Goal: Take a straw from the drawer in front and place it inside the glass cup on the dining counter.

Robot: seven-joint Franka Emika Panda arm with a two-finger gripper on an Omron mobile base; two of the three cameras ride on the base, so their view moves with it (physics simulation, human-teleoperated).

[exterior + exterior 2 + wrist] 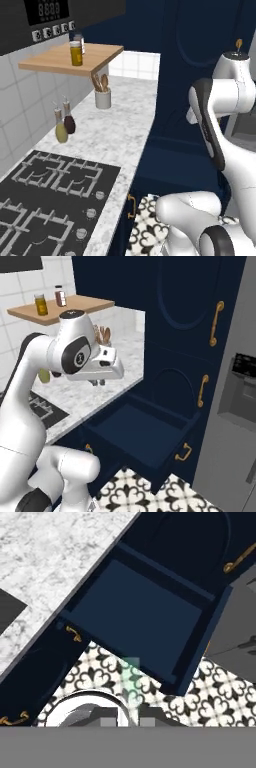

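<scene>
Cabinetry [165, 321] in navy blue takes up the upper right of the right base view, with brass handles down its doors. Beside it, running from the lower left toward the centre of the left base view, lies the marble counter [117, 132] with the black gas hob [47, 200] sunk into its near end. Below the counter edge, at the centre of the right base view, the drawer [145, 436] stands pulled out; its dark blue floor looks bare in the hand view. A wooden shelf [75, 59] hangs at the upper left of the left base view, carrying a jar [76, 53]. Under it a white pot of wooden utensils [102, 95] stands on the counter, and two small bottles [65, 125] sit near the tiled wall. The gripper [98, 382] hangs over the counter edge at the left centre of the right base view, its jaws drawn nearly together on a thin, pale green translucent straw [131, 679], which rises from between the fingertips at the bottom centre of the hand view, over the patterned floor tiles [210, 687].
</scene>
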